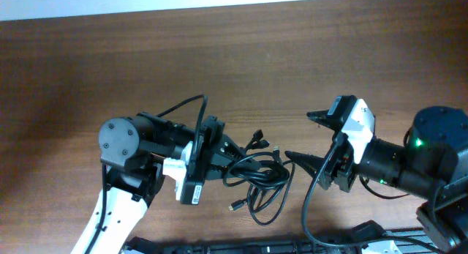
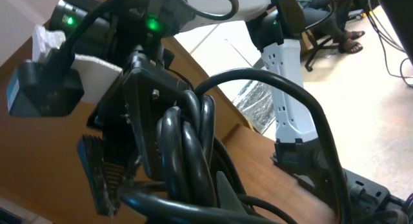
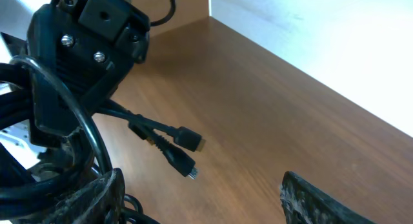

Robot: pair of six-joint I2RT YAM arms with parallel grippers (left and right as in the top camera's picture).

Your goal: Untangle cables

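The cables (image 1: 260,178) hang as a tangled black bundle in the air between the arms, with plug ends sticking out at the top (image 1: 257,140) and bottom left (image 1: 236,205). My left gripper (image 1: 224,157) is shut on the bundle's left side. In the left wrist view thick cable loops (image 2: 187,153) fill the jaws. My right gripper (image 1: 308,137) is open wide just right of the bundle. In the right wrist view its jaws (image 3: 203,201) are empty, the left finger touches cable loops (image 3: 39,185), and two plug ends (image 3: 186,153) hang ahead.
The wooden table (image 1: 241,56) stretches to the far edge. The left arm's body (image 1: 128,144) and the right arm's body (image 1: 428,155) flank the bundle. Black hardware (image 1: 219,247) lines the near edge.
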